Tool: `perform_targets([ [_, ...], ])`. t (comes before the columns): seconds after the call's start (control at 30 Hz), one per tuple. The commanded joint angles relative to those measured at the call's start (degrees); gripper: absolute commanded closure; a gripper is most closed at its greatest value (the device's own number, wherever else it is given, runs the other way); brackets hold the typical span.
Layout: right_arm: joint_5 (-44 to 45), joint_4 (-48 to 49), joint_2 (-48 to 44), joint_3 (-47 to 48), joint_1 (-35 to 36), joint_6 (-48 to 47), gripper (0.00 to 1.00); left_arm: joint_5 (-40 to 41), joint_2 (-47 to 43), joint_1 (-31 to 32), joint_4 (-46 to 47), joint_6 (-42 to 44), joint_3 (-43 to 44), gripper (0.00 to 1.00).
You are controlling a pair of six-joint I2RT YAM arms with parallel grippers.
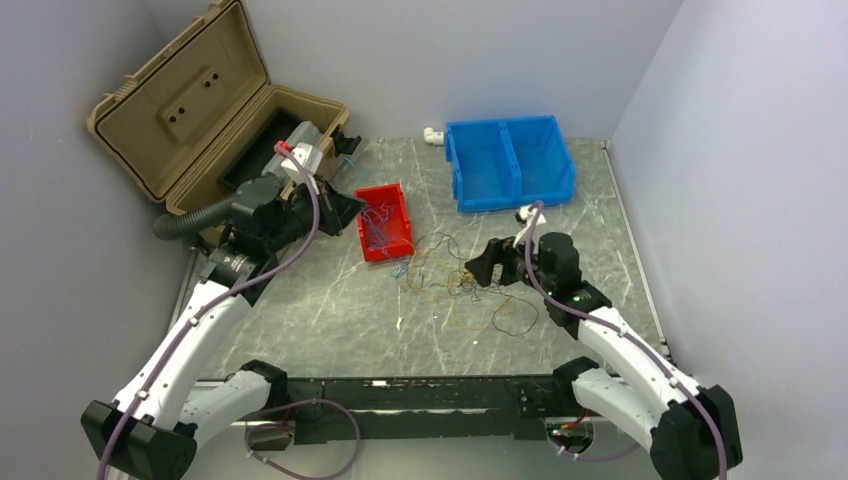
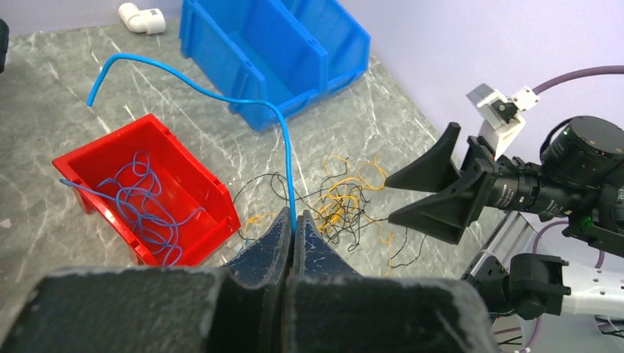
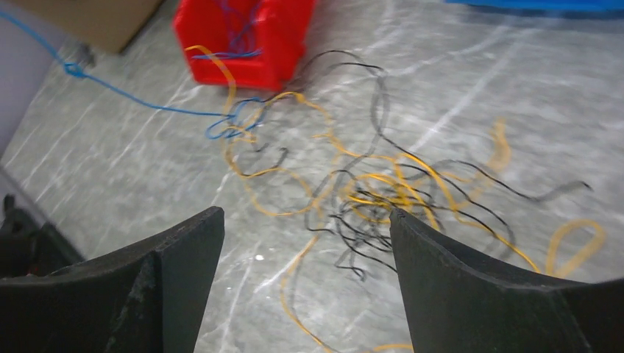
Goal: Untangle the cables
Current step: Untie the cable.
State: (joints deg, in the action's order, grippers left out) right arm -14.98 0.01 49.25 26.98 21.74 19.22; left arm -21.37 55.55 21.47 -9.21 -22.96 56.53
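The cables are thin wires. A loose tangle of yellow-orange and black cables [image 1: 452, 277] lies on the table mid-way between the arms; it also shows in the left wrist view [image 2: 346, 198] and the right wrist view [image 3: 383, 193]. My left gripper [image 2: 293, 215] is shut on one blue cable [image 2: 221, 95], which arcs up and to the left above the red bin [image 2: 221, 202]. In the top view the left gripper [image 1: 348, 206] is beside that bin [image 1: 400, 205]. Several blue cables [image 2: 140, 198] lie in the bin. My right gripper [image 3: 307, 220] is open and empty, well above the tangle.
A blue two-compartment bin [image 1: 510, 160] stands at the back. An open tan case [image 1: 180, 100] is at the back left, with a black corrugated hose [image 1: 190, 220] beside it. A white pipe fitting [image 1: 432, 135] lies by the back wall. Another blue wire [image 3: 132, 99] trails left.
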Motion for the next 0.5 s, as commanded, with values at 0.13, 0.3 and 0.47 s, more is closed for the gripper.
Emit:
perform_targets([
  [0.13, -0.65, 7.25, 10.54, 8.22, 8.29, 1.03, 0.11, -2.80, -2.02, -0.01, 3.08, 1.91, 2.41, 1.00],
  [0.3, 12.36, 11.94, 17.77, 9.45, 14.57, 16.81, 0.14, -3.21, -2.28, -0.03, 4.14, 1.63, 1.45, 1.00],
  [0.47, 21.21, 11.64, 24.84, 13.61, 18.57, 28.97, 0.16, -4.57, -2.44, 0.03, 6.18, 0.83, 0.01, 1.00],
])
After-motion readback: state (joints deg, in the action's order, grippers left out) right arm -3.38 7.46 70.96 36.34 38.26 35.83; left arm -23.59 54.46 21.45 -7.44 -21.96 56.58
